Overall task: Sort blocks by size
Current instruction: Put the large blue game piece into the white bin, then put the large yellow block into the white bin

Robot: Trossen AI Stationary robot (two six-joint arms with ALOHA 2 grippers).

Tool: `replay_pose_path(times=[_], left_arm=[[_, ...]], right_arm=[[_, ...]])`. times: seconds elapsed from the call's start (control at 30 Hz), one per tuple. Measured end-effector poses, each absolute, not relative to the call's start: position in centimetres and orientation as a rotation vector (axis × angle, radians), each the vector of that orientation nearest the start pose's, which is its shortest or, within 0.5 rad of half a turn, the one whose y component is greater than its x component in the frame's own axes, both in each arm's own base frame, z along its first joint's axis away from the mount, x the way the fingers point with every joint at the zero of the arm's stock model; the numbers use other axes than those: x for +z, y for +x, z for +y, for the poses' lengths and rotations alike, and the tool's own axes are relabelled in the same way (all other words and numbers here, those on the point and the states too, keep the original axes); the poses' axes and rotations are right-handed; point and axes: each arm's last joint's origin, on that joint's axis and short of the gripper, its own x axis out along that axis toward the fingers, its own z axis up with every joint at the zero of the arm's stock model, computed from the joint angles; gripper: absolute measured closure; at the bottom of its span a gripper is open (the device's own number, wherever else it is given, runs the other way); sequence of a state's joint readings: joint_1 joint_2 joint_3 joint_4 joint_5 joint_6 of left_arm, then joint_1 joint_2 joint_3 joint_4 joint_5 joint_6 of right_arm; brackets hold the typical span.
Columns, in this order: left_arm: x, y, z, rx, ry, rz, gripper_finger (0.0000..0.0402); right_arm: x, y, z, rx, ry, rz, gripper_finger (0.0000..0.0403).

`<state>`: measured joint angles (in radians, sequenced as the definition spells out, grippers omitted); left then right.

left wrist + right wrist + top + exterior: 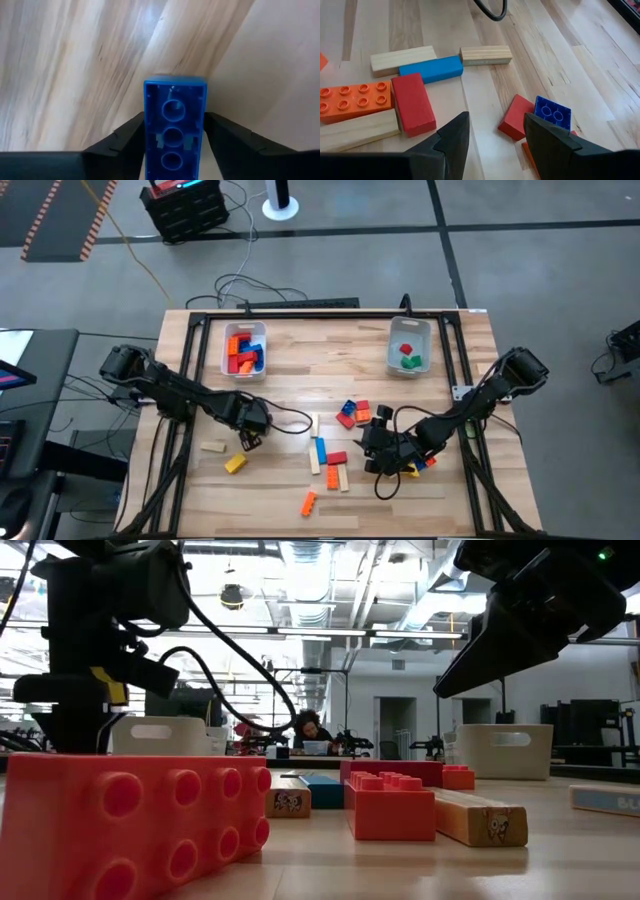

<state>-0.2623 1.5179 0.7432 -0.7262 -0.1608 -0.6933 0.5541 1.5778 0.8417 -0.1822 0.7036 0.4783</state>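
My left gripper point(249, 438) hangs over the table's left half, pointing down, shut on a blue block point(174, 125). My right gripper point(495, 145) stands open and slanted over the right half point(385, 450), with nothing between its fingers. Just beyond its fingertips a red block point(516, 118) and a blue square block point(552, 112) lie on the wood. A red block point(413, 103), an orange block point(354, 101), a blue bar point(431, 69) and tan bars point(403, 59) lie flat farther off. My left gripper pinches the blue block by its two long sides point(149, 145) between the two fingers. The fingers come from above and point down across the block's length. The block's hollow underside faces the wrist camera and its far end point(175, 81) points sideways. Whether the block touches the wood I cannot tell.
A clear bin point(243, 350) with orange, red and blue blocks stands far left. A second bin point(408, 345) with green and red blocks stands far right. Loose blocks lie mid-table point(328, 462), plus a tan one point(213, 447), a yellow one point(235, 464) and an orange one point(309, 502).
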Motion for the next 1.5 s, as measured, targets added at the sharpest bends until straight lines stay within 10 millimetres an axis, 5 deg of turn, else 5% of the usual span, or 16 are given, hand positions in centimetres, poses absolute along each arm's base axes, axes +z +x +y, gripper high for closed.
replay_pose_path(times=[0.13,0.3,0.6,0.93,1.27,1.5], left_arm=[[15.4,22.3,-5.4,0.402,-0.219,1.378,0.0265],[18.5,22.2,-4.1,0.436,-0.176,1.269,0.0268],[22.8,20.4,3.0,0.651,-0.193,1.057,0.0268],[23.2,19.3,8.8,0.726,-0.267,1.027,0.0268],[23.2,17.8,11.2,0.836,-0.312,1.047,0.0150],[24.8,18.6,9.9,0.666,-0.288,1.022,0.0135]], right_arm=[[17.6,26.4,14.1,-0.305,-0.086,0.678,0.0188],[17.7,26.5,14.1,-0.307,-0.080,0.671,0.0188],[18.0,26.9,14.1,-0.300,-0.054,0.630,0.0188],[18.0,27.2,13.4,-0.318,-0.073,0.642,0.0188],[17.9,26.9,13.8,-0.304,-0.082,0.647,0.0188],[17.9,26.9,13.8,-0.307,-0.083,0.652,0.0188]])
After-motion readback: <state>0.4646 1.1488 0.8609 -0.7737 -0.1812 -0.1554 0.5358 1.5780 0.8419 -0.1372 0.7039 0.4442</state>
